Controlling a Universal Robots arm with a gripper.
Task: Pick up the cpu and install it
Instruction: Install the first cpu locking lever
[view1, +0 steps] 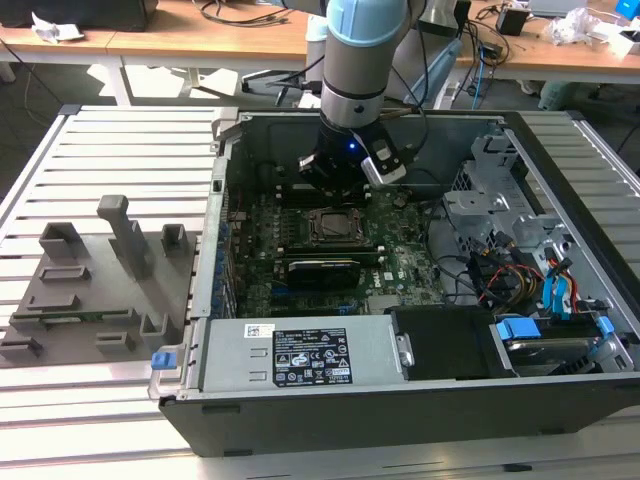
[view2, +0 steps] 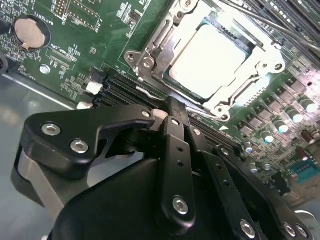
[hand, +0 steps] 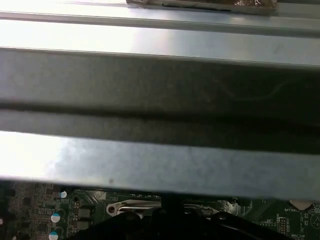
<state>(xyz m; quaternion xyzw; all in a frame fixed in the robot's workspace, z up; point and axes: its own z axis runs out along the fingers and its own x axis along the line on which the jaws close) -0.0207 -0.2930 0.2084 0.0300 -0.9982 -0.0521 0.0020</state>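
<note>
One cpu (view2: 212, 60) sits flat inside the socket frame (view2: 150, 60); placing step looks finished. Claw (view2: 172, 117) hovers just beside the frame, fingers pressed together, gripping nothing. Latching likely remains.

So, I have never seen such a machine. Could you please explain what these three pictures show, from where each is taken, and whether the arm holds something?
The exterior view shows a robot arm reaching down into an open computer case that lies on a slatted table. Grey fixture blocks sit beside the case, toward the exterior view's left. The other two pictures come from cameras riding on the arm's wrist. In the second wrist view, the black gripper is in front, and just beyond it the cpu, a shiny square chip, already lies in its socket on the green motherboard. Nothing is seen in the gripper. The first wrist view mostly shows the case's metal wall.
</note>
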